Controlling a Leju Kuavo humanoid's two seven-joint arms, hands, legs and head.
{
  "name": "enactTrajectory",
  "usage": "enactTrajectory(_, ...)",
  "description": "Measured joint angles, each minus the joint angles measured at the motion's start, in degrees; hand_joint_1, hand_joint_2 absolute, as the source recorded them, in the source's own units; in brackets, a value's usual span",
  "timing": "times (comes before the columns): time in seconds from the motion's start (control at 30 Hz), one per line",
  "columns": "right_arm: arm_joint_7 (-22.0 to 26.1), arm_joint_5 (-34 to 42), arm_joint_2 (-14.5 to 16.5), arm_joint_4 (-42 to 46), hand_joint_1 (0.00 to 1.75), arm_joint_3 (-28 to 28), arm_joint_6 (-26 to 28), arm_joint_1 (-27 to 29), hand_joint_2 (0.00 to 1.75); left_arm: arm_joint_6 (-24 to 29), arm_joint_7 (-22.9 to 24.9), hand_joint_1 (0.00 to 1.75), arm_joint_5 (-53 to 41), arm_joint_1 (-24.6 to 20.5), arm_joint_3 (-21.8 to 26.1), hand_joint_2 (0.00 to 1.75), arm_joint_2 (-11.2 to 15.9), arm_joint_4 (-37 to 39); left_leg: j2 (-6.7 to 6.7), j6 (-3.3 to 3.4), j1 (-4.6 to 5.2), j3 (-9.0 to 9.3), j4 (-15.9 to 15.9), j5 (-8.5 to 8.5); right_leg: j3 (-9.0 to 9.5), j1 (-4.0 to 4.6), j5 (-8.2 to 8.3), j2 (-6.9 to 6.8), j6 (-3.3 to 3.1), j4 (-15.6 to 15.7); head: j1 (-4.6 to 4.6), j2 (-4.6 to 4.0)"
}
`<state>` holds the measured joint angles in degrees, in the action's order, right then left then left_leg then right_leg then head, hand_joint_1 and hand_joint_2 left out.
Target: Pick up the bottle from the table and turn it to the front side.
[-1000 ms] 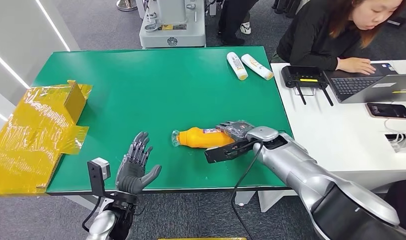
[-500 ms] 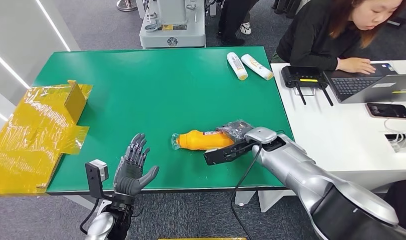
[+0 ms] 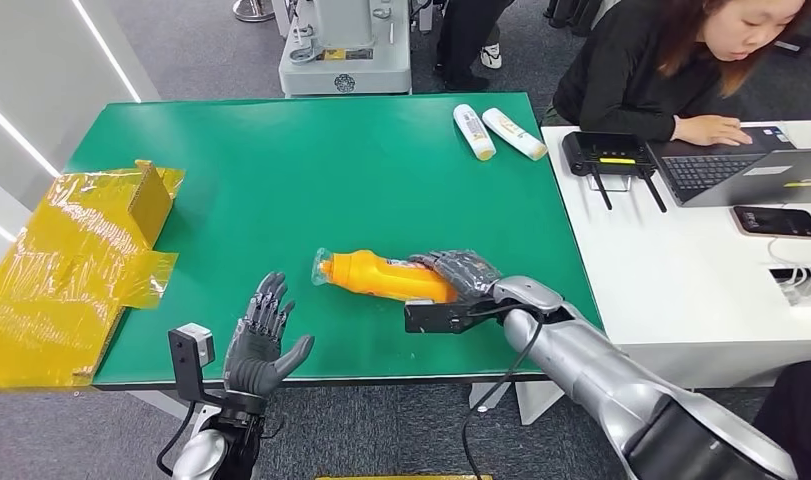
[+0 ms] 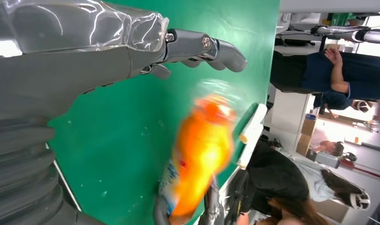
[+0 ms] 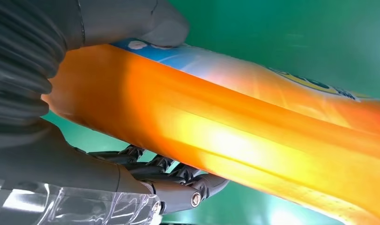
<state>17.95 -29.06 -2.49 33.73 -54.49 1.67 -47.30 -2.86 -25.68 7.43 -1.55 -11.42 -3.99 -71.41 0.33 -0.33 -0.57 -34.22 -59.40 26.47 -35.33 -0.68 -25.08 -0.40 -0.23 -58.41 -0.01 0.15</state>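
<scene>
Green table (image 3: 311,170) fills mid-frame, white desk (image 3: 681,270) to its right. Person (image 3: 671,60) upper right at a laptop (image 3: 751,170), black router (image 3: 606,153) and phone (image 3: 776,221) nearby. Yellow wrapped box (image 3: 71,260) hangs off the left table edge. Two white bottles (image 3: 496,130) lie at the top edge, well apart from the action. Orange bottle (image 3: 386,277) lower centre, on its side, cap pointing left, base gripped in the right hand (image 3: 461,275), thumb and fingers wrapped around it. Label blue and white, text unreadable. Left hand (image 3: 259,340) at lower left, fingers spread, holding nothing.
</scene>
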Motion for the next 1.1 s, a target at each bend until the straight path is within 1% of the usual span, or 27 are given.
enactTrajectory(0.07, 1.9, 2.8, -0.3, 3.1, 1.75, 2.9, 1.6, 3.1, 1.75, 0.1, -0.2, 0.00, -0.1, 0.2, 0.1, 1.75, 0.0, -0.1, 0.01, 0.00, 0.00, -0.01, 0.0, 0.00, -0.01, 0.00, 0.00, 0.01, 0.00, 0.0, 0.00, -0.01)
enactTrajectory(0.17, 3.1, 5.0, -0.5, 8.0, 1.75, 6.8, 3.2, 6.6, 1.75, 0.3, -0.2, 0.00, -0.1, 0.3, 0.2, 1.75, -0.1, -0.1, -0.01, 0.00, -0.01, -0.01, 0.0, 0.00, -0.02, 0.01, -0.01, -0.01, 0.01, 0.0, 0.00, -0.02)
enactTrajectory(0.33, 3.5, 5.6, -1.4, 18.3, 1.75, 12.7, 7.5, 15.7, 1.75, 1.0, -0.2, 0.00, -0.1, 0.4, 0.3, 1.75, -0.3, -0.7, -0.11, 0.00, -0.03, -0.08, 0.0, 0.03, -0.01, 0.05, -0.05, -0.11, 0.01, 0.0, -0.01, -0.01)
enactTrajectory(0.5, 5.0, 6.8, -2.3, 26.1, 1.75, 17.3, 12.5, 22.3, 1.75, 1.4, -0.2, 0.00, 0.0, 1.1, 0.4, 1.75, -0.3, -1.8, -0.09, 0.01, -0.03, -0.09, 0.0, 0.05, -0.02, 0.05, -0.05, -0.10, 0.01, 0.0, 0.00, -0.01)
enactTrajectory(0.7, 6.2, 8.4, -2.8, 31.6, 1.75, 20.6, 14.0, 26.1, 1.75, 0.7, -0.2, 0.00, 0.3, 1.4, 0.5, 1.75, -0.2, -2.6, -0.09, 0.01, -0.03, -0.08, 0.0, 0.05, -0.02, 0.05, -0.05, -0.10, 0.00, 0.0, -0.01, -0.01)
enactTrajectory(0.77, 6.9, 9.1, -2.8, 33.2, 1.75, 21.4, 14.4, 27.4, 1.75, -0.9, -0.2, 0.00, 0.7, 1.3, 0.5, 1.75, 0.0, -3.1, -0.08, 0.00, -0.03, -0.08, 0.0, 0.04, -0.02, 0.05, -0.05, -0.09, 0.00, 0.0, -0.01, -0.01)
enactTrajectory(0.83, 7.4, 9.4, -2.8, 34.6, 1.75, 21.8, 14.5, 28.4, 1.75, -3.7, 0.0, 0.00, 1.5, 0.7, 0.5, 1.75, 0.5, -3.6, -0.08, 0.00, -0.04, -0.07, 0.0, 0.04, -0.03, 0.06, -0.04, -0.09, 0.00, 0.0, -0.01, -0.01)
enactTrajectory(0.93, 7.9, 9.4, -2.4, 35.6, 1.75, 21.7, 14.3, 28.8, 1.75, -7.9, 1.3, 0.00, 2.9, -2.4, 0.5, 1.75, 1.2, -3.9, -0.10, -0.04, -0.04, -0.08, 0.0, 0.00, -0.03, 0.06, -0.04, -0.11, -0.01, 0.0, -0.01, -0.01)
enactTrajectory(1.1, 8.1, 9.6, -0.7, 35.5, 1.75, 21.4, 13.2, 28.0, 1.75, -9.9, 2.7, 0.00, 3.8, -8.7, -0.3, 1.75, 1.8, -3.6, -0.09, -0.08, -0.04, -0.07, 0.0, -0.06, -0.02, 0.06, 0.02, -0.10, -0.05, 0.0, 0.00, 0.00)
